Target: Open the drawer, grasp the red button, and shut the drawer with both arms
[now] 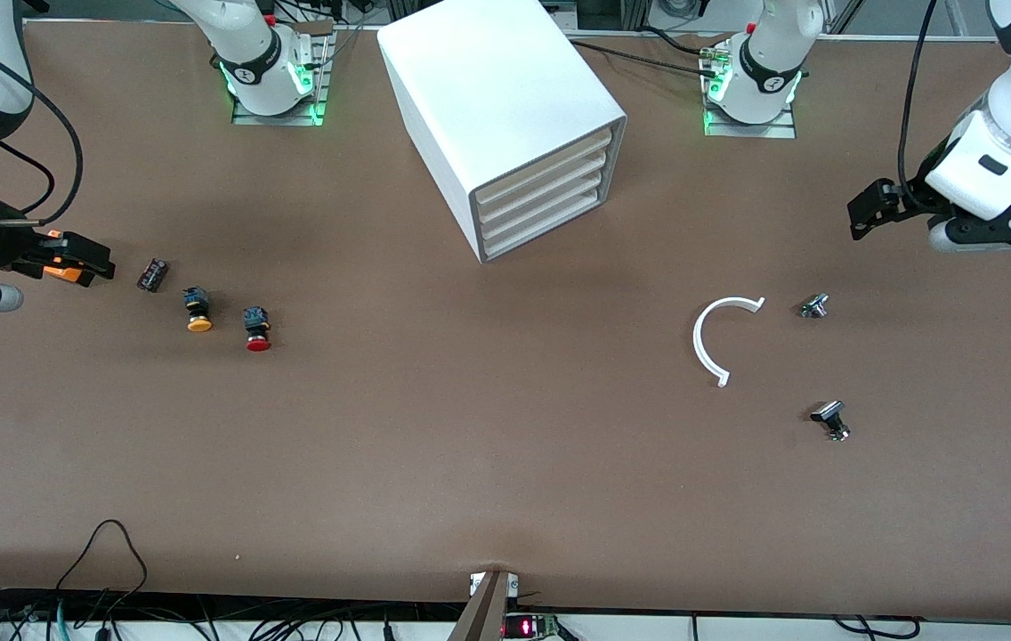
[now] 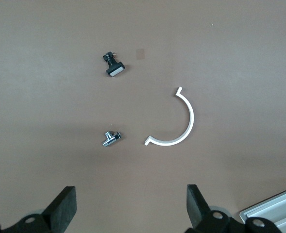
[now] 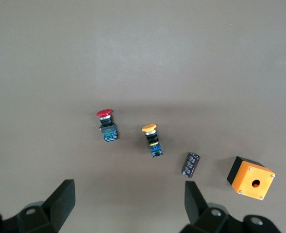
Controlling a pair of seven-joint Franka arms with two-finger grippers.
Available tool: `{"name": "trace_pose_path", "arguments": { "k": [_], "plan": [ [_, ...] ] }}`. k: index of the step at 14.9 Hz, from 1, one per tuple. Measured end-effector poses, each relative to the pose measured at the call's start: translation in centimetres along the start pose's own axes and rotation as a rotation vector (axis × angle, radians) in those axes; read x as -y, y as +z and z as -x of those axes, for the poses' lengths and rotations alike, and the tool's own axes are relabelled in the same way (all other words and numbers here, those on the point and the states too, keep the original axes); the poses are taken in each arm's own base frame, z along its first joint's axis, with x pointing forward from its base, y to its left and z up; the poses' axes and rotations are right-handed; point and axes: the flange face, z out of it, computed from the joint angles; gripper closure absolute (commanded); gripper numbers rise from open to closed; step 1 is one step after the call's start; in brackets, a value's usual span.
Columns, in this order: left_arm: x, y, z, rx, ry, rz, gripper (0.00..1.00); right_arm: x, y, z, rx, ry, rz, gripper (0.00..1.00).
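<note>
I read this as the very start: the drawer (image 1: 541, 177), second from the top in the white cabinet (image 1: 501, 107) at upper centre, is closed. The button (image 1: 257, 328) lies on the counter (image 1: 470, 445) at centre left, beside the orange-capped button (image 1: 198, 309). The left gripper (image 2: 130, 213) and right gripper (image 3: 128, 208) both hover with fingers released. Next I'd reach for the drawer's front lip.

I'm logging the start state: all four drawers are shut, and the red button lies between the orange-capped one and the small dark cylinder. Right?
Not quite. The front view shows the orange-capped button in the middle, between the red button and the dark cylinder. The drawers do look shut.
</note>
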Motion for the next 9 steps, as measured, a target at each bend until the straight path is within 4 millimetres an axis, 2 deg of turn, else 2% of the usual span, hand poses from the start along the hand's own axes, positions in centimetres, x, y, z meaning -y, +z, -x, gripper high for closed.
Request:
{"name": "trace_pose_path", "arguments": {
  "k": [9],
  "plan": [
    [0.7,0.2,0.4,0.064,-0.064,-0.009,0.0,-1.9,-1.6,0.8,-0.044,0.036,0.001,0.0]
  ]
}}
